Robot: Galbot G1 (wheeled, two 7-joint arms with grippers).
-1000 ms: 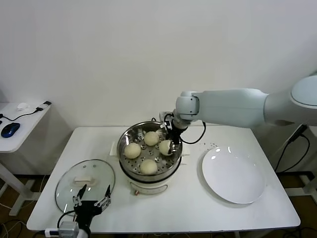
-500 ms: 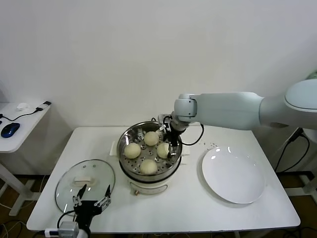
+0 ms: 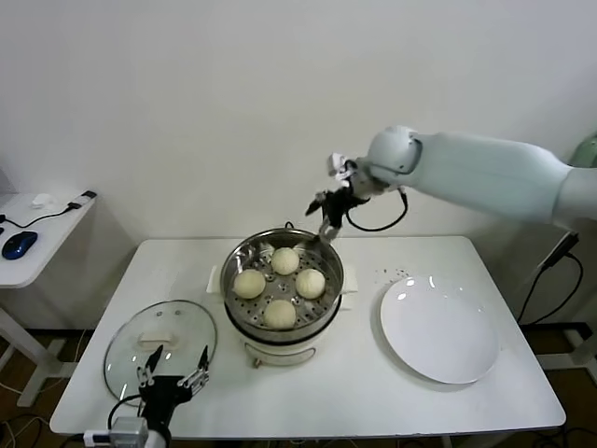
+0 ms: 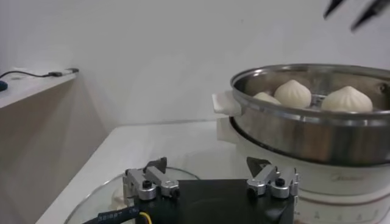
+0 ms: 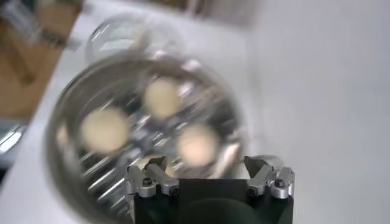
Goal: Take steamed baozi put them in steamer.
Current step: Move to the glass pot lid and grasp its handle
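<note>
right gripper (image 3: 326,220): open wide, empty, above steamer (image 3: 284,283) rim at 1 o'clock | four steamed baozi (image 3: 310,283) inside, below it | left gripper (image 3: 173,369): parked, open, empty, over glass lid (image 3: 159,343)

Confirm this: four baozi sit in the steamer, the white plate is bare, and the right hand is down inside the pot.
Not quite. The right hand is raised above the steamer's far rim, as the head view shows. Four baozi do sit inside, and the white plate is bare.
</note>
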